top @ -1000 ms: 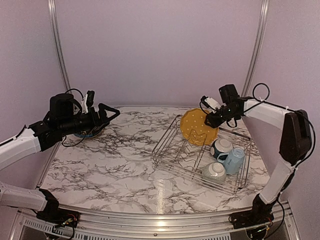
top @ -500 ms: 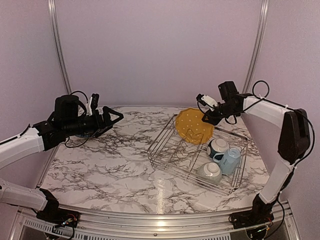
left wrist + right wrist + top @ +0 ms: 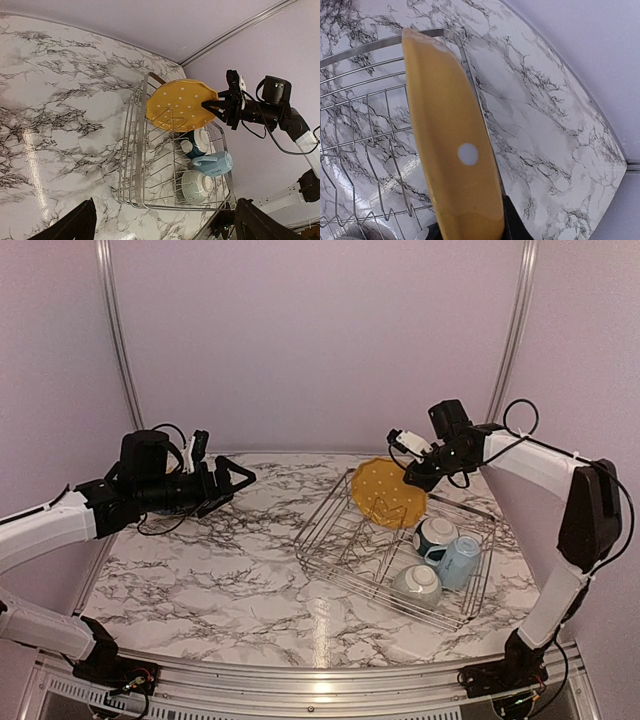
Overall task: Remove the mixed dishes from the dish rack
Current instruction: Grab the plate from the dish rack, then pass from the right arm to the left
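My right gripper (image 3: 412,476) is shut on the rim of a yellow dotted plate (image 3: 388,492) and holds it in the far left part of the silver wire dish rack (image 3: 345,558). The plate fills the right wrist view (image 3: 452,155) edge on, and shows in the left wrist view (image 3: 180,104). In the rack lie a dark-and-white bowl (image 3: 440,534), a light blue mug (image 3: 460,560) upside down and a second bowl (image 3: 419,584). My left gripper (image 3: 235,480) is open and empty above the far left of the table. The other plates are out of view.
The marble table (image 3: 220,570) has metal frame posts (image 3: 118,340) at its far corners and lilac walls behind. The rack's left half (image 3: 150,160) holds only the yellow plate and bare dividers.
My right gripper has closed on the yellow plate, which still stands in the rack's dividers. My left arm has moved slightly right.
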Controlling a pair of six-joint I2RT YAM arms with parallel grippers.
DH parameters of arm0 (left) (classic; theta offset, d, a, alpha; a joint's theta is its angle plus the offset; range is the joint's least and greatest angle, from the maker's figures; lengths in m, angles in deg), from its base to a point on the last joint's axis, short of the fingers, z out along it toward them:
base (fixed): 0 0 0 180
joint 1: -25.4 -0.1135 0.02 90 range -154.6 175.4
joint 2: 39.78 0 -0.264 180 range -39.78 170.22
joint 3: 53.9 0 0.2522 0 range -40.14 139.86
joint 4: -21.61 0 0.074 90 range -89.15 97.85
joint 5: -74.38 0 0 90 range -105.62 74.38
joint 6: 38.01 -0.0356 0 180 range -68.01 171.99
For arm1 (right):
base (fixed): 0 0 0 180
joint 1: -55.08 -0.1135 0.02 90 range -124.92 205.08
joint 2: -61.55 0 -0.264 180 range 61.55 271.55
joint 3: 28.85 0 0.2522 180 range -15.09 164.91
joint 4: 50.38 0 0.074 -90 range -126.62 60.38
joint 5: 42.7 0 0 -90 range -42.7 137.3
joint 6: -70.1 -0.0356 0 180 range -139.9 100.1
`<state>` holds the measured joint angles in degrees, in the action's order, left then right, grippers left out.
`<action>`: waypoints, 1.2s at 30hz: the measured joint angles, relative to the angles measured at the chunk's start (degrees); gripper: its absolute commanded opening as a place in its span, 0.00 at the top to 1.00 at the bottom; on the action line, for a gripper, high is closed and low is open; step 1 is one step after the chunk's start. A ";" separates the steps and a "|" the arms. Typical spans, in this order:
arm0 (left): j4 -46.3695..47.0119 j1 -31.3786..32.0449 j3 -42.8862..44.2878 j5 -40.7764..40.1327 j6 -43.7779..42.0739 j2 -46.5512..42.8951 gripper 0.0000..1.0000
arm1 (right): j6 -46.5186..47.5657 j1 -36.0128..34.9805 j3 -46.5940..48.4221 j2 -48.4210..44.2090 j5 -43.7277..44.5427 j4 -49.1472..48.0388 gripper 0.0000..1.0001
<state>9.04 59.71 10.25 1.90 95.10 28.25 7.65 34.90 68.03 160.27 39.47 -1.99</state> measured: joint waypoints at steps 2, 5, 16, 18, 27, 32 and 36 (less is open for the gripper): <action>0.02 0.22 0.48 0.00 0.04 0.57 0.01 | -0.11 -1.55 0.00 -0.94 3.37 0.81 1.00; 0.02 0.48 0.98 0.00 0.17 1.29 0.01 | -0.63 -4.24 -0.52 -3.08 9.14 1.70 1.00; 0.07 1.49 1.42 0.02 0.26 3.50 0.01 | -4.09 -12.66 -3.15 -13.66 27.23 2.67 1.00; 0.07 1.55 1.46 0.02 0.26 3.91 0.01 | -4.98 -15.76 -3.72 -15.21 30.60 2.64 1.00; 0.02 1.88 2.03 -1.27 0.04 4.20 0.01 | -7.93 -29.07 -8.74 -18.05 42.99 2.32 1.00; -1.09 2.86 3.41 -4.44 -1.09 4.04 0.01 | -9.97 -31.54 -9.11 -18.10 47.04 2.71 1.00; -1.46 3.26 3.50 -5.60 -1.36 3.69 0.01 | -12.04 -31.71 -9.11 -18.91 47.47 2.89 1.00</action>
<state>7.58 62.96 13.75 -3.70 93.75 31.94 -4.39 3.18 58.91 141.36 86.94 0.90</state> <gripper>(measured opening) 0.989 0.181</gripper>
